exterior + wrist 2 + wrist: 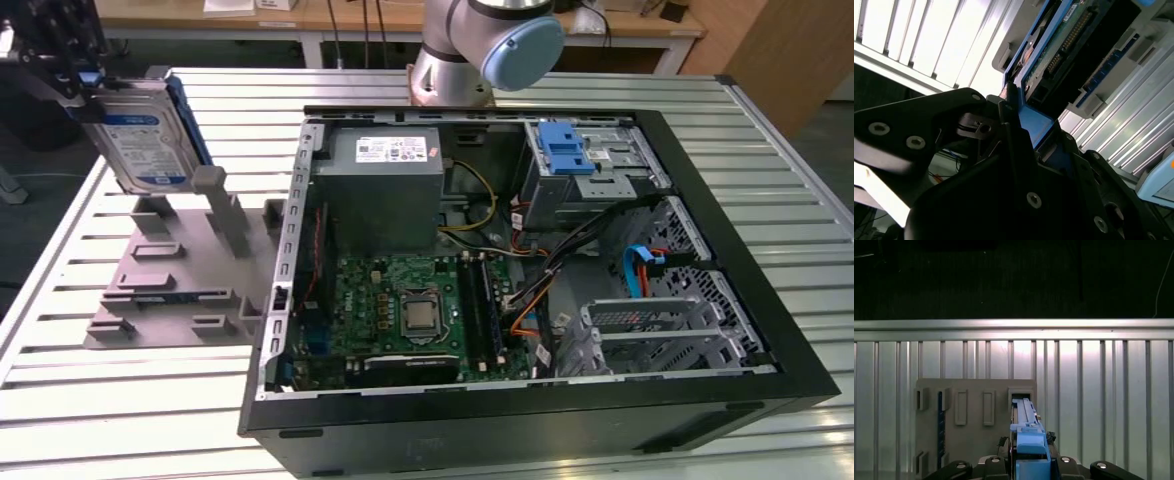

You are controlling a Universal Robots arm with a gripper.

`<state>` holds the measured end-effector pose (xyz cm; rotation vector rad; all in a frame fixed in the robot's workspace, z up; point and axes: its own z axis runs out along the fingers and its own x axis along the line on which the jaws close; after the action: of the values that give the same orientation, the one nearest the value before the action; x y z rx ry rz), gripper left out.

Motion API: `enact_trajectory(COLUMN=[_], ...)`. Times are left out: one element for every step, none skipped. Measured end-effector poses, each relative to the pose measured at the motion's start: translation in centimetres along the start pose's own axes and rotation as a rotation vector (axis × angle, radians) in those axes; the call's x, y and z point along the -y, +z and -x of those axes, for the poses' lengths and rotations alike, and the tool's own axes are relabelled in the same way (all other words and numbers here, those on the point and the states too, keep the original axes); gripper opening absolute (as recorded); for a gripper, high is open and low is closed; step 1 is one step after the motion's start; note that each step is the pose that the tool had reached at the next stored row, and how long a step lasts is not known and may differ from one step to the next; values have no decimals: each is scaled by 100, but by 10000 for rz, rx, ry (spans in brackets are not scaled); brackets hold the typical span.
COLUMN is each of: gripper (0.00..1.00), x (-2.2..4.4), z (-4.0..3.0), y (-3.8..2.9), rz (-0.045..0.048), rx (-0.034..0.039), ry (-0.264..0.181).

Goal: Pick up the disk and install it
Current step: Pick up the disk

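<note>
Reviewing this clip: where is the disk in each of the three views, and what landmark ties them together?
Exterior view: the disk stands on edge at the exterior view's upper left, above the grey fixture.
Second wrist view: the disk, circuit-board side showing, runs away from the gripper that clamps it.
First wrist view: the disk is edge-on, over the grey fixture.
Shared landmark: the slatted metal table.

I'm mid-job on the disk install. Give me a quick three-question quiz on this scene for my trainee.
1. True or false: the disk sits inside the computer case.
2. The gripper's jaws are: A) open, B) shut on the disk, C) shut on nothing.
3. Fill in: in the exterior view, the grey fixture stands to the case's ____.
Key: 1 false; 2 B; 3 left.
</note>
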<state>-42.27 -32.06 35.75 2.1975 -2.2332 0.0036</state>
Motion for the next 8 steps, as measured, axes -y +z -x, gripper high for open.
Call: enact_trajectory(gripper=[36,36,36,36,36,36,36,36], x=[0,0,0,0,0,0,0,0], z=[0,0,0,0,0,0,0,0], y=[-6,-12,-16,-20,-27,-34,-41,-49], rz=[0,0,-1,-2,-1,0,1,0], rx=[0,0,0,1,0,0,0,0], ry=[0,0,0,0,0,0,0,0])
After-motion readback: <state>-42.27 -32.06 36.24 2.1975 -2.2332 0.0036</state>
